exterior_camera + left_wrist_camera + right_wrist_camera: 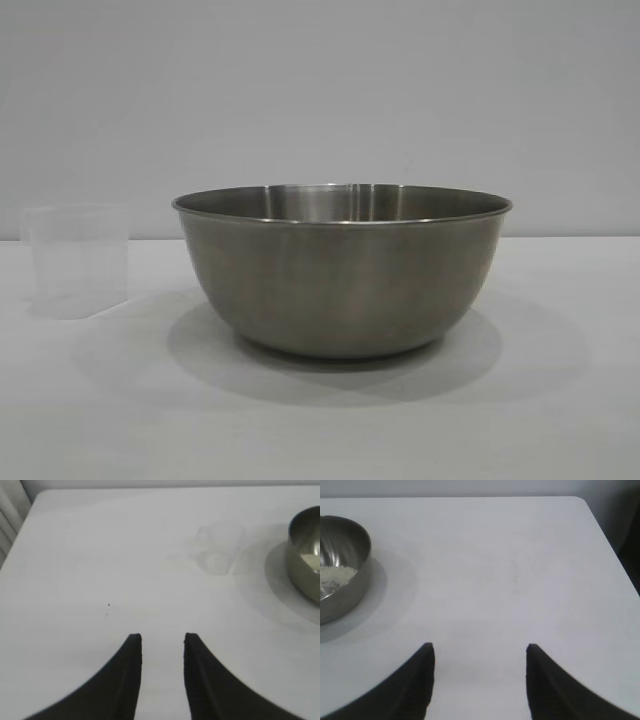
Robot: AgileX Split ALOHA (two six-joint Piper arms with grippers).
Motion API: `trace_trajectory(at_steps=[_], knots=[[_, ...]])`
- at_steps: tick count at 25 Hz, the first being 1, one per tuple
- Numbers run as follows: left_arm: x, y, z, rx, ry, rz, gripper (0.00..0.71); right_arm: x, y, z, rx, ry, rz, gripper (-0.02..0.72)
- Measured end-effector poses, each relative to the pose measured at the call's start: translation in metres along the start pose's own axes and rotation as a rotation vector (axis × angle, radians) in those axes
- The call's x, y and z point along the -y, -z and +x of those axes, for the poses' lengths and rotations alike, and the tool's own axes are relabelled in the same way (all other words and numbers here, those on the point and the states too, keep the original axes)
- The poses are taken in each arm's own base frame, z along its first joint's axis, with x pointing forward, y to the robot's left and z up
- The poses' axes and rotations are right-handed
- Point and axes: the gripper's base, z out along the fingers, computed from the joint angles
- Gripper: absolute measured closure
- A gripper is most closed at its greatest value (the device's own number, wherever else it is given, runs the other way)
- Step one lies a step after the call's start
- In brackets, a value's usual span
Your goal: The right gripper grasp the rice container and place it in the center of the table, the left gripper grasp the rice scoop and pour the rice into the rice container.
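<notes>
The rice container (340,270), a wide steel bowl, stands on the white table (560,420) in the middle of the exterior view. Rice (332,575) lies in its bottom in the right wrist view, where the rice container (350,587) sits off to one side. The rice scoop (78,262), a clear plastic cup, stands upright to the bowl's left. In the left wrist view the rice scoop (220,550) and rice container (305,562) lie well beyond my left gripper (162,639), which is open on nothing. My right gripper (480,650) is open wider, empty, over bare table.
The table's far edge (150,490) and a corner (580,502) show in the wrist views. A plain grey wall (320,90) stands behind the table. Neither arm shows in the exterior view.
</notes>
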Motion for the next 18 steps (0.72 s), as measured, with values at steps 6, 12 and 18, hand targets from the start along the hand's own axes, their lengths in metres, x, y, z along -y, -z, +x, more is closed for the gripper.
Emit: trace_trajectory(at_steps=[6,12,18], knots=[[0.0011,-0.0015,0.0011,-0.006,-0.002,0.012,0.548,0.0,0.0,0.0,0.0,0.0,0.0,0.317],[0.0011,-0.0015,0.0011,-0.006,-0.003,0.012,0.548,0.0,0.0,0.0,0.0,0.0,0.0,0.317],[0.0011,-0.0015,0.0011,-0.006,-0.003,0.012,0.548,0.0,0.0,0.0,0.0,0.0,0.0,0.317]])
